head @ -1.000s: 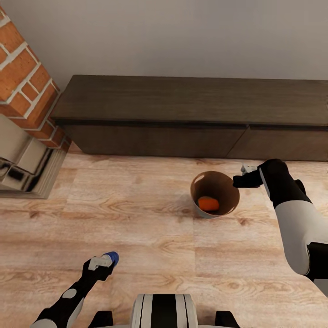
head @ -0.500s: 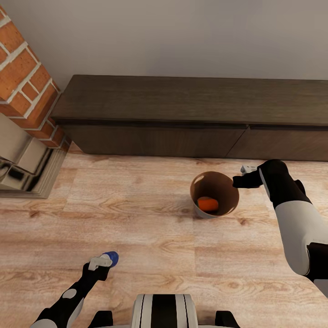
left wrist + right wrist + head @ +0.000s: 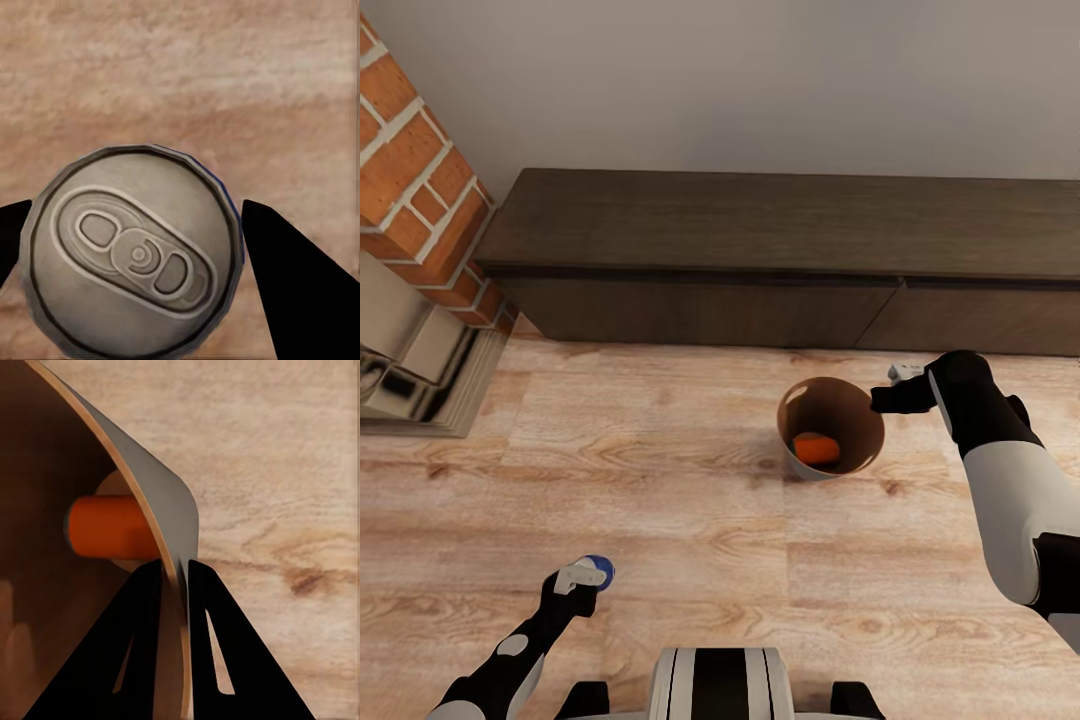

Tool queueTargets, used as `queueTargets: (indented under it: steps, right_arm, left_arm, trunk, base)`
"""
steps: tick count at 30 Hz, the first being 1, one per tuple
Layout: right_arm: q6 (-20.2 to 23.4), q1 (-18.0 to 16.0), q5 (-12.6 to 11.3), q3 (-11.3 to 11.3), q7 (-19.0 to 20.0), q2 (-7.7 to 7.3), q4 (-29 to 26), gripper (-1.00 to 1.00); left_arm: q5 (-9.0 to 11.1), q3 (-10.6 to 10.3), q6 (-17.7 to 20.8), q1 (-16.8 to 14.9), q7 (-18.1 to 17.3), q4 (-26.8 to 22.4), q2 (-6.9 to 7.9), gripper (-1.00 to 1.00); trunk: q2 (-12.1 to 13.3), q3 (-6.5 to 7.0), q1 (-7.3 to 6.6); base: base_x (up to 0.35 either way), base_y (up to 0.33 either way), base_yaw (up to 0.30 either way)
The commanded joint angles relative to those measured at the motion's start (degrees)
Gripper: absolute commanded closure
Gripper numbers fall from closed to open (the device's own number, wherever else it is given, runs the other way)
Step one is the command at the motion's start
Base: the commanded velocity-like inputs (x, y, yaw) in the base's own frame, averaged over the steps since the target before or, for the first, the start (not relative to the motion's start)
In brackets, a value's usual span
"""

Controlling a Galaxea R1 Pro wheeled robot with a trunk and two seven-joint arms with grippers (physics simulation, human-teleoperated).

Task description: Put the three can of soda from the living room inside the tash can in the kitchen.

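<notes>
The robot is partway through the job: one orange can [image 3: 817, 447] already lies on its side at the bottom of the trash can [image 3: 865, 462], which stands on the wood floor just in front of the long dark cabinet [image 3: 780, 225], beside the brick fireplace [image 3: 415, 190]. The right gripper [image 3: 882, 399] pinches the bin's rim, one finger inside the wall and one outside, the thin wall nipped tight between them. The left gripper [image 3: 585, 578] hangs low over the floor, well apart from the bin, with the dark blue can [image 3: 600, 570] clamped upright between its fingers [image 3: 289, 277]; from the wrist I see its silver top [image 3: 135, 251] and pull tab

To my eye the step in hand is dropping this blue can in. That calls for carrying the left arm across until the can is above the bin's mouth, then letting go. The bin is round and tapered, copper-brown inside, paler outside
</notes>
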Motion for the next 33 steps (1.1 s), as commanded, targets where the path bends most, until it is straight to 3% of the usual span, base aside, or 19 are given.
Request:
queueTargets:
  steps: [1, 17, 29, 33]
  right_arm:
    - [0.3, 0.0, -1.1, 0.0, 0.3, 0.02, 0.0, 1.00]
    - [0.3, 0.3, -1.1, 0.0, 0.3, 0.07, 0.0, 1.00]
    - [0.3, 2.8, -1.2, 0.2, 0.3, 0.31, 0.1, 1.00]
    - [0.3, 4.4, -1.2, 0.3, 0.3, 0.31, 0.1, 1.00]
  left_arm:
    - [-0.2, 0.0, 0.0, 0.0, 0.0, 0.0, -0.02, 1.00]
    - [-0.1, -0.1, 0.1, 0.0, -0.1, 0.0, 0.02, 1.00]
    - [0.0, 0.0, 0.4, 0.0, -0.7, -1.0, 0.01, 1.00]
    - [0.4, 0.0, 4.8, 0.0, -3.0, -5.8, 0.06, 1.00]
  trunk:
    - [0.4, 0.19, -0.23]
    - [6.8, 3.06, -3.74]
    - [11.6, 5.21, -6.38]
    - [13.2, 5.93, -7.26]
  base:
    - [0.000, 0.000, 0.000]
    - [0.000, 0.000, 0.000]
    - [0.000, 0.000, 0.000]
    - [0.000, 0.000, 0.000]
